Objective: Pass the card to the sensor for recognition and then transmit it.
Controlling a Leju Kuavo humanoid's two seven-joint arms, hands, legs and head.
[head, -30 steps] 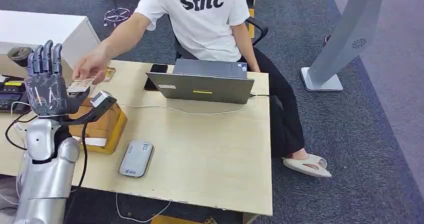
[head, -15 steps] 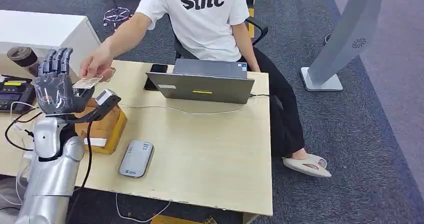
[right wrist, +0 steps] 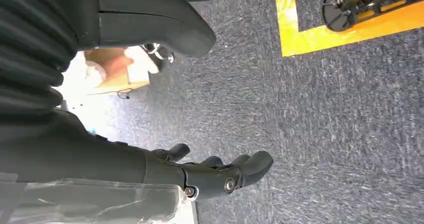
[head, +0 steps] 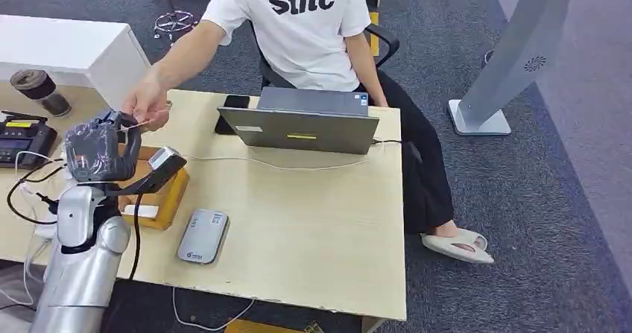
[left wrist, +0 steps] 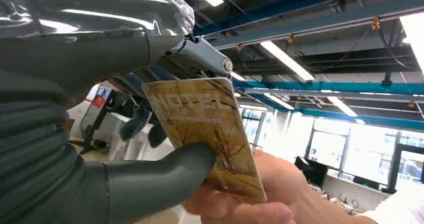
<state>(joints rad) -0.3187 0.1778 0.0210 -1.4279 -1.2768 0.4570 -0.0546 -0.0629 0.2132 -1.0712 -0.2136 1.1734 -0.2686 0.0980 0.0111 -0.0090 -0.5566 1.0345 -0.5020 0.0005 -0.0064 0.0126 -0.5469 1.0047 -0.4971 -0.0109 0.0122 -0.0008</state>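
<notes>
1. I see the card [left wrist: 205, 134] right at my left hand [head: 97, 150], over the desk's [head: 313, 221] far left corner, its long axis running out of the grip toward the person's hand [head: 145, 102].
2. My left thumb [left wrist: 165, 176] presses the card against the fingers; the person's fingers also hold it.
3. I judge the reader [head: 203, 235], near the front edge, comes next.
4. My right hand [right wrist: 220, 176] hangs over carpet, fingers apart, holding nothing.

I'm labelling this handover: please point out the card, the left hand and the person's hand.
card [left wrist: 200, 119], left wrist view, on its printed face above the thumb.
left hand [head: 95, 153], head view, on the back of the hand.
person's hand [head: 147, 106], head view, on the knuckles beside the card.
</notes>
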